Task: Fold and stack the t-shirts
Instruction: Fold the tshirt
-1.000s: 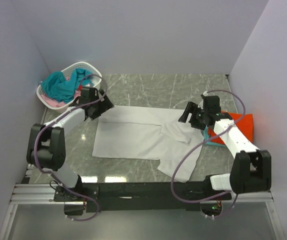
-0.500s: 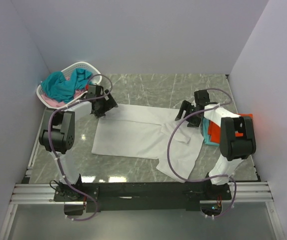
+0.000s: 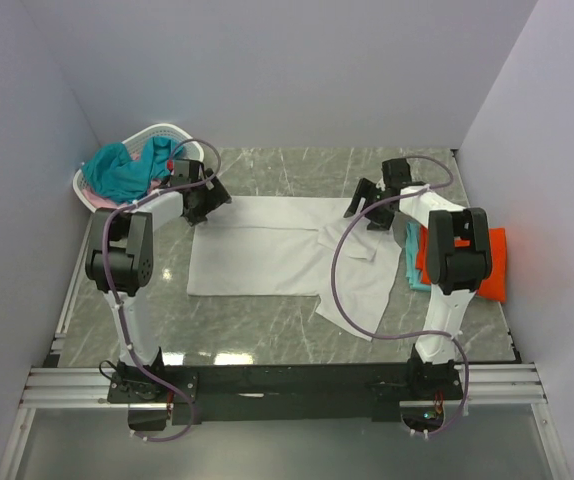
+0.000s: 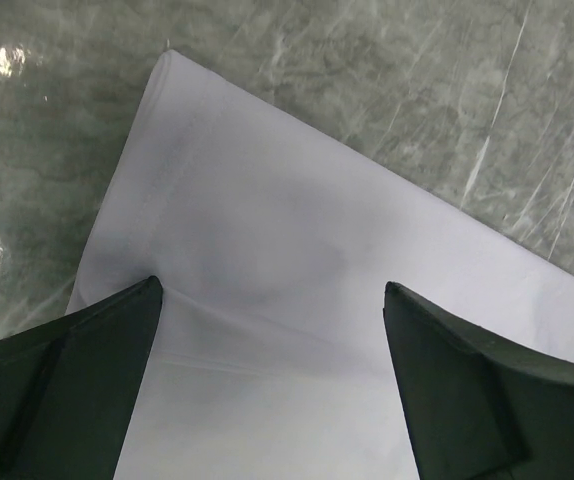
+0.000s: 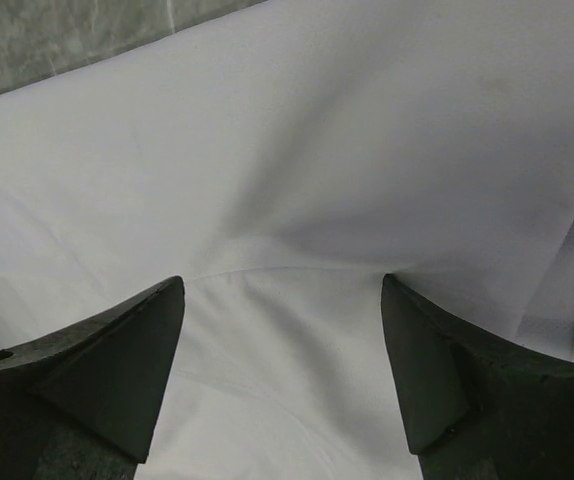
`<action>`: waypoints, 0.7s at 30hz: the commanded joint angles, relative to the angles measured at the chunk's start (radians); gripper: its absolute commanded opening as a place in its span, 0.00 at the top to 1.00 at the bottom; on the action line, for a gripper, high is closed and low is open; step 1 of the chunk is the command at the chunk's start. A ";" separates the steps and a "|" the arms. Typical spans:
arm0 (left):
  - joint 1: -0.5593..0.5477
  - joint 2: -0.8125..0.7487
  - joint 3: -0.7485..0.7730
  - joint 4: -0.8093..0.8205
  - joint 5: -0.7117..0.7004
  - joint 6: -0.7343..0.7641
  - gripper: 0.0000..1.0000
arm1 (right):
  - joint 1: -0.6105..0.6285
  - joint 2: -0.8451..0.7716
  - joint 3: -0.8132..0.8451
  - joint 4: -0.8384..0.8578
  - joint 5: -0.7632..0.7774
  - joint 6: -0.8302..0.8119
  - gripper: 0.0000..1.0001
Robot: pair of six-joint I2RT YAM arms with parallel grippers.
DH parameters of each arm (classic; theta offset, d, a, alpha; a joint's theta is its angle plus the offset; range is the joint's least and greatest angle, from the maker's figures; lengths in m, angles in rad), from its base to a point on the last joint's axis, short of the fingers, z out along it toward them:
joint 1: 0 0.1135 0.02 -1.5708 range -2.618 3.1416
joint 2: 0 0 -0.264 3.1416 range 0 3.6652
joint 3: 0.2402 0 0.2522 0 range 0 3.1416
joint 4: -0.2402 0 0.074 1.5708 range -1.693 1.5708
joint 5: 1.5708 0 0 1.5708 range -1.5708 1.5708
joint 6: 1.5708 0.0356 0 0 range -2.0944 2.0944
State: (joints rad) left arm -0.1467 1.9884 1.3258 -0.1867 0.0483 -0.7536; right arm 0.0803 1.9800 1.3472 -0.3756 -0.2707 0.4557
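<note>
On the white t-shirt, both jaws wide apart

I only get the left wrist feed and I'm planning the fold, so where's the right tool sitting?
Observer: The right tool is open, fingers spread on the white t-shirt, near its far right edge.
Operator: Is the shirt lying flat?
Observer: Mostly. A flap lies folded over on its right side.
Operator: Where's the stack?
Observer: An orange-red t-shirt lies right of the white one, with a teal t-shirt showing at its left edge.
</note>
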 commanded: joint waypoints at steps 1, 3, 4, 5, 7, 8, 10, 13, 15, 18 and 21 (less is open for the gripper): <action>0.006 0.040 0.047 -0.072 -0.042 0.005 0.01 | -0.007 0.031 0.052 -0.016 0.014 -0.009 0.14; 0.003 0.012 0.056 -0.077 -0.034 0.008 0.01 | -0.005 0.014 0.064 -0.023 0.022 -0.017 0.14; 0.004 -0.002 0.056 -0.080 -0.033 0.008 0.01 | -0.005 -0.015 0.067 -0.026 0.025 -0.022 0.14; 0.002 -0.017 0.056 -0.086 -0.034 0.008 0.01 | -0.005 -0.032 0.066 -0.028 0.036 -0.022 0.14; -0.007 -0.072 0.053 -0.117 -0.045 0.008 0.00 | -0.002 -0.099 0.043 -0.034 0.045 -0.023 0.14; -0.011 -0.094 0.049 -0.123 -0.045 0.007 0.01 | -0.001 -0.130 0.023 -0.031 0.051 -0.022 0.13; -0.031 -0.173 0.014 -0.146 -0.088 -0.001 0.01 | 0.007 -0.231 -0.044 -0.017 0.074 -0.020 0.12; -0.054 -0.298 -0.066 -0.171 -0.128 -0.030 0.01 | 0.012 -0.367 -0.140 -0.014 0.102 -0.014 0.11; -0.065 -0.367 -0.147 -0.206 -0.152 -0.052 0.00 | 0.013 -0.437 -0.193 -0.014 0.114 -0.002 0.10; -0.082 -0.555 -0.293 -0.247 -0.191 -0.131 0.01 | 0.013 -0.603 -0.333 -0.003 0.142 0.032 0.10; -0.091 -0.704 -0.445 -0.307 -0.218 -0.200 0.00 | 0.013 -0.717 -0.436 0.018 0.139 0.069 0.09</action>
State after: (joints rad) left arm -0.2356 1.3895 0.9993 -0.3878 -0.1047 -0.8543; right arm 0.0875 1.3487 1.0061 -0.3763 -0.1616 0.4808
